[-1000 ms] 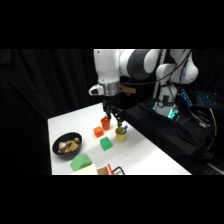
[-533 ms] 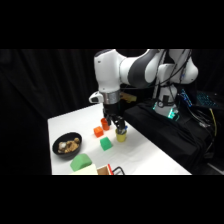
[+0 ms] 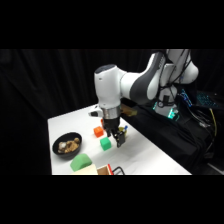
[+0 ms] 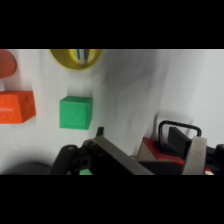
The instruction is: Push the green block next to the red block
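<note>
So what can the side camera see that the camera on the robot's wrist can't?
Only the side view shows the whole white arm, the whole black bowl and the whole light green wedge near the table's front edge. Only the wrist view shows the inside of the yellow cup from above. Both show the green block, the red block a short gap away from it, and the white table.

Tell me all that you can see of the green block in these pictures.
The green block is a small bright green cube with plain, smooth faces. It sits flat on the white table, a little turned. A clear gap separates it from the red block; a yellow cup stands nearby. Nothing touches it; the tool hangs close beside it.
</note>
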You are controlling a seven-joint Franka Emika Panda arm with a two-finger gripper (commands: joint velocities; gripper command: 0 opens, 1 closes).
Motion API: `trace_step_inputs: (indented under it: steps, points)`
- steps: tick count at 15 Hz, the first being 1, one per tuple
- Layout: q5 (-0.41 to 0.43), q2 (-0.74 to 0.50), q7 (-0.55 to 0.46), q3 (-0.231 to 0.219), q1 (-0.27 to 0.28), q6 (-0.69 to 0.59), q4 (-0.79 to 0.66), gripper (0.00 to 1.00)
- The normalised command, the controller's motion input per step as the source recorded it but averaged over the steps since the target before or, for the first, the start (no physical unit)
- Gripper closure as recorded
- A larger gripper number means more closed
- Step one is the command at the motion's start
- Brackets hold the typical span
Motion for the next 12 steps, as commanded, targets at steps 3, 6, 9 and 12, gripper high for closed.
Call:
trace_step_inputs:
  steps: [3, 6, 9, 12]
  points:
    - [-0.089, 0.23, 0.16, 0.019, 0.077, 0.21, 0.13, 0.00]
    - [-0.097, 0.25, 0.11, 0.004, 0.055, 0.22, 0.15, 0.00]
    - [-0.077, 0.24, 0.06, -0.002, 0.013, 0.19, 0.14, 0.00]
    - [-0.048, 0.21, 0.02, 0.005, -0.018, 0.17, 0.13, 0.00]
